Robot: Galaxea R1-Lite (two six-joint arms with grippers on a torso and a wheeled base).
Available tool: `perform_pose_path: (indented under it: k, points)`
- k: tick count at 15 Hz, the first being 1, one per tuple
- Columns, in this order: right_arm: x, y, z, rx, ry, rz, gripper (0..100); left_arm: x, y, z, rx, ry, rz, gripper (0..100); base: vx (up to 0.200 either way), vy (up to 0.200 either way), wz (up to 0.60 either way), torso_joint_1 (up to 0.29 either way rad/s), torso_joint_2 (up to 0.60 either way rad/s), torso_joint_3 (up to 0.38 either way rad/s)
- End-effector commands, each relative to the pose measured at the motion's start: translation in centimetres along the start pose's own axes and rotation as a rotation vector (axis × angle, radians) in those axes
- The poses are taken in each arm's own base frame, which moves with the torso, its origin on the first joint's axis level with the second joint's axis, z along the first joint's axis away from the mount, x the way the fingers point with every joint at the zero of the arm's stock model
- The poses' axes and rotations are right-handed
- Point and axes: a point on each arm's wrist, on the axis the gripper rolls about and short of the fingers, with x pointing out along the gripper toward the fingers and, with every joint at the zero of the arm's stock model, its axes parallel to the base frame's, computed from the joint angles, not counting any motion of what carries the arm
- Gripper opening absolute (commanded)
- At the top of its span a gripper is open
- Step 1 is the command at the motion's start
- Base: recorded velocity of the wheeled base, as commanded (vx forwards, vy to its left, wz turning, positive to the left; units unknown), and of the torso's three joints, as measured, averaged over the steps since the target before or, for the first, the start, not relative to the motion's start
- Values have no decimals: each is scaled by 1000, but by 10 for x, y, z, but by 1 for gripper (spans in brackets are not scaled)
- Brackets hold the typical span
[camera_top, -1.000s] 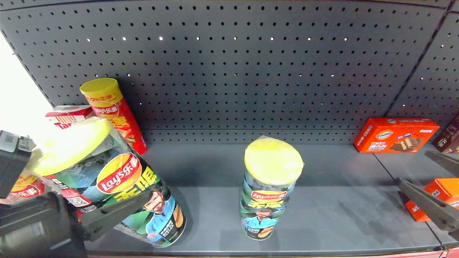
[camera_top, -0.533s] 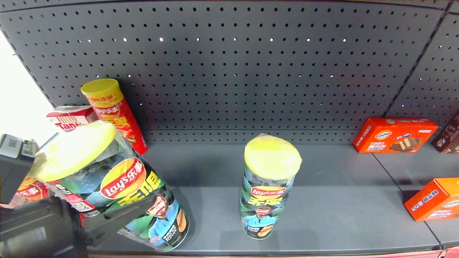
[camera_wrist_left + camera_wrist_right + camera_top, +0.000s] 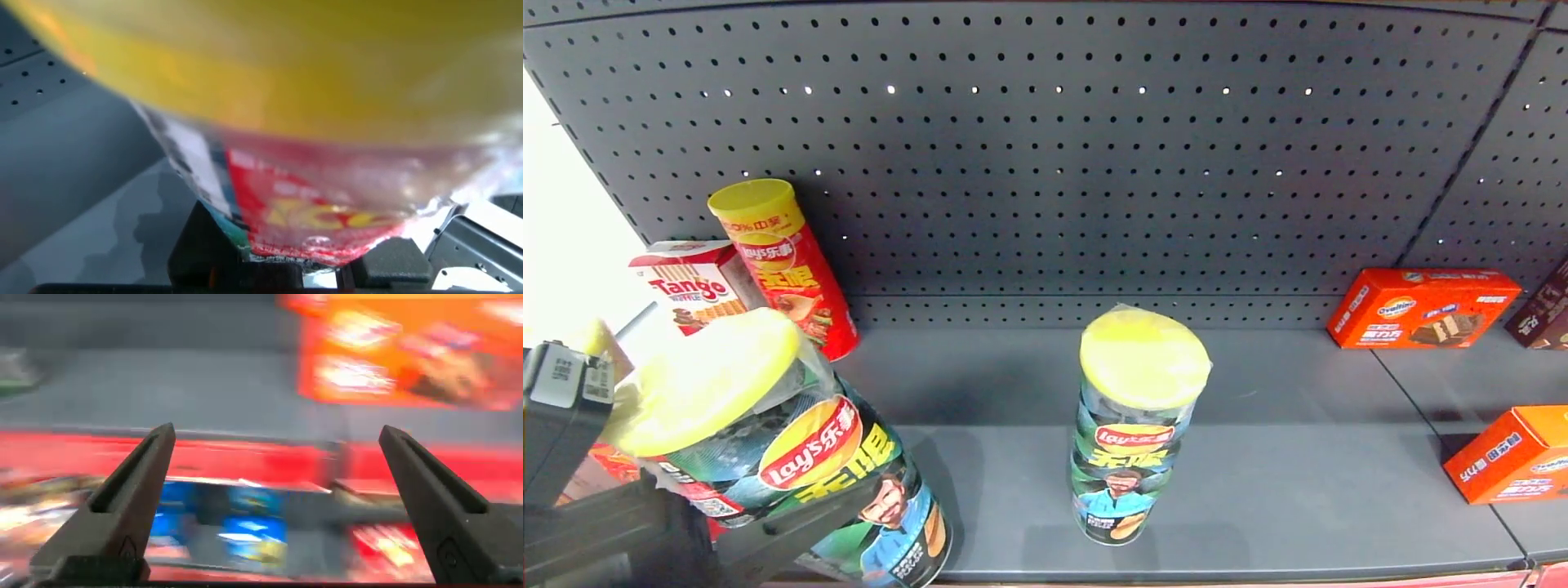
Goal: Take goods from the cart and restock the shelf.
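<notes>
A green-and-black chips can (image 3: 792,441) with a yellow lid hangs tilted over the shelf's front left, lid leaning left. My left gripper (image 3: 711,490) is shut on its body, one dark finger (image 3: 792,527) crossing its lower side. Close up in the left wrist view, the same can (image 3: 310,212) shows its yellow lid and red label. I cannot tell whether its base touches the grey shelf board (image 3: 1298,482). A matching can (image 3: 1135,425) stands upright mid-shelf. My right gripper (image 3: 278,431) is open and holds nothing, facing the red shelf edge (image 3: 245,461).
A red chips can (image 3: 780,265) and a wafer box (image 3: 690,286) stand at the back left. Orange boxes sit at the back right (image 3: 1421,306) and front right (image 3: 1507,453). Bare shelf lies between the two green cans and right of the upright one. The pegboard (image 3: 1045,163) closes the back.
My left gripper and its can have sunk lower and toward the front edge. The right gripper's fingers, seen at the head view's right edge a second ago, have gone from it.
</notes>
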Motion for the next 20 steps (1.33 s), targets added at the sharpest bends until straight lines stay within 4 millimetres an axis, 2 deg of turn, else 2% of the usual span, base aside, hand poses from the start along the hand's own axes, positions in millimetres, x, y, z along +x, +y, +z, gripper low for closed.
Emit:
perform_pose_path:
  k: [1,4,8,11,13,16,18,20]
  points:
    - [0,0,-3,-25,15,-9,100,-8,-3,-3,3,-14,-4,0,0,0,0,0,0,0]
    - [0,0,-3,-21,15,-9,100,-13,-5,-4,8,-25,-7,0,0,0,0,0,0,0]
    - [0,0,-2,-21,13,-9,100,-11,-4,12,23,-72,-5,0,0,0,0,0,0,0]
    - [0,0,-3,-21,15,-8,100,6,2,22,19,-57,0,0,0,0,0,0,0,0]
    - [0,0,-3,-21,15,-9,100,28,3,35,20,-46,-44,0,0,0,0,0,0,0]
    - [0,0,-3,-21,15,-9,100,44,2,32,51,59,-74,0,0,0,0,0,0,0]
    - [0,0,-3,-21,15,-9,100,60,8,32,83,110,-72,0,0,0,0,0,0,0]
    - [0,0,-3,-21,15,-9,100,77,16,40,84,111,-42,0,0,0,0,0,0,0]
